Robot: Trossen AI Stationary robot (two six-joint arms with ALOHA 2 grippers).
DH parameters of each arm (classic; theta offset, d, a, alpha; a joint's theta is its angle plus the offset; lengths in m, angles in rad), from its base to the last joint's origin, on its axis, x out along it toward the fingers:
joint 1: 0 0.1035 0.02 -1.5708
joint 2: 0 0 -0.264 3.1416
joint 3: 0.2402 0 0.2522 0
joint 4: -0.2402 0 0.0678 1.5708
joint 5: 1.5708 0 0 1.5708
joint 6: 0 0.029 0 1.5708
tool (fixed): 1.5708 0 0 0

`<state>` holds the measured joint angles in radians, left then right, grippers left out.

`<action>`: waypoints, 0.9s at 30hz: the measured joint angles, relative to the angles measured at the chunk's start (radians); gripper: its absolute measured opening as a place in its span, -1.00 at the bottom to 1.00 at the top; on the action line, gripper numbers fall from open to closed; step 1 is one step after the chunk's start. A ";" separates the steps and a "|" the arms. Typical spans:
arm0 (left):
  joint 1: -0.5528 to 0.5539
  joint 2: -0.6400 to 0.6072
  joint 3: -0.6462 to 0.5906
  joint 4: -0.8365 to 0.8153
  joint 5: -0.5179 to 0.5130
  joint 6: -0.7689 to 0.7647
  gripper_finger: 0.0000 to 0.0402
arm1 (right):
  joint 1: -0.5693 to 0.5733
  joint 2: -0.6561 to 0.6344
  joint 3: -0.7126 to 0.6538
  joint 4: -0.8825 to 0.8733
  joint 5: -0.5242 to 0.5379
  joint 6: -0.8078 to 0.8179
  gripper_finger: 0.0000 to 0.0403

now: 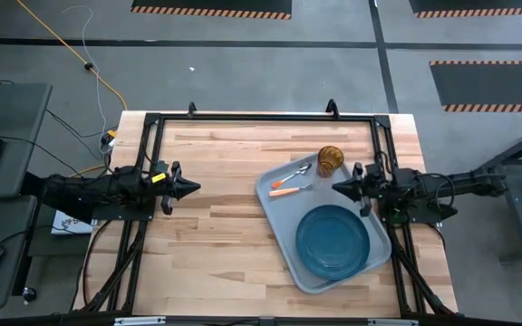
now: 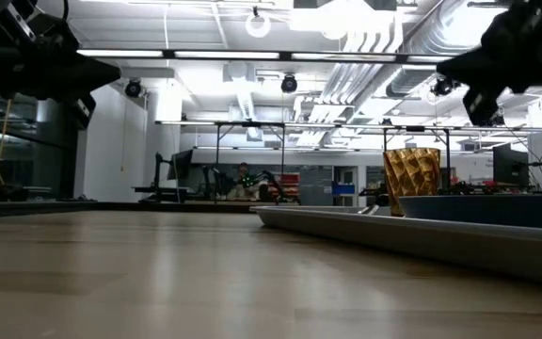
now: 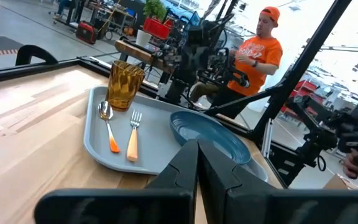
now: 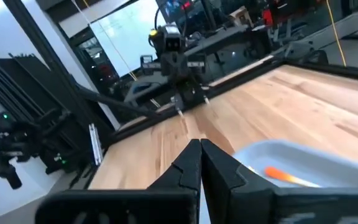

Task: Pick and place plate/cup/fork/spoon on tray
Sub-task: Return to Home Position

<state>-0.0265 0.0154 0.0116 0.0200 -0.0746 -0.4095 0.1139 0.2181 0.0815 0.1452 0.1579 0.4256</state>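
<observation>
The pale grey-blue tray (image 1: 277, 201) lies on the right half of the wooden table. On it rest the dark blue plate (image 1: 333, 241), nearer the front, and the amber cup (image 1: 331, 159), upright at the far corner. Beside the cup lie the spoon (image 1: 297, 172) and the orange-handled fork (image 1: 290, 190); the left wrist view shows them side by side, spoon (image 3: 107, 121) and fork (image 3: 133, 134). My left gripper (image 1: 195, 188) hovers shut at the table's left, pointing level toward the tray. My right gripper (image 1: 336, 188) is shut and level, above the tray between cup and plate.
Bare wood (image 1: 216, 226) spreads between my left gripper and the tray. A black frame (image 1: 261, 118) runs along the table's far edge and sides. A person in an orange shirt (image 3: 260, 53) stands beyond the table's right side.
</observation>
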 joint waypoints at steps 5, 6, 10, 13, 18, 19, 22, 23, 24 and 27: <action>0.000 0.000 0.000 0.000 0.000 0.000 -1.00 | 0.000 -0.047 -0.071 -0.018 0.010 -0.007 -1.00; 0.000 0.000 0.000 0.000 0.000 0.000 -1.00 | 0.000 -0.051 -0.071 -0.039 0.019 -0.027 -1.00; 0.000 0.000 0.000 0.000 0.000 0.000 -1.00 | 0.000 -0.050 -0.071 -0.072 0.022 -0.137 -1.00; 0.000 0.000 0.000 0.000 0.000 0.000 -1.00 | 0.000 -0.048 -0.071 -0.101 0.020 -0.118 -1.00; 0.000 0.000 0.000 0.000 0.000 0.001 -1.00 | 0.000 -0.047 -0.071 -0.102 0.019 -0.063 -1.00; 0.000 0.000 0.000 0.000 0.000 0.000 -1.00 | 0.000 -0.047 -0.071 -0.102 0.019 -0.064 -1.00; 0.000 0.000 0.000 0.000 0.000 0.001 -1.00 | 0.000 -0.047 -0.071 -0.102 0.019 -0.066 -1.00; 0.000 0.000 0.000 0.000 0.000 0.001 -1.00 | 0.000 -0.047 -0.071 -0.102 0.019 -0.064 -1.00; 0.000 0.000 0.000 0.000 0.000 0.001 -1.00 | 0.000 -0.047 -0.071 -0.102 0.019 -0.063 -1.00; 0.000 0.000 0.000 0.000 0.000 0.001 -1.00 | 0.000 -0.047 -0.071 -0.102 0.019 -0.068 -1.00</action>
<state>-0.0265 0.0154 0.0116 0.0196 -0.0742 -0.4088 0.1139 0.1715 0.0101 0.0433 0.1764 0.3580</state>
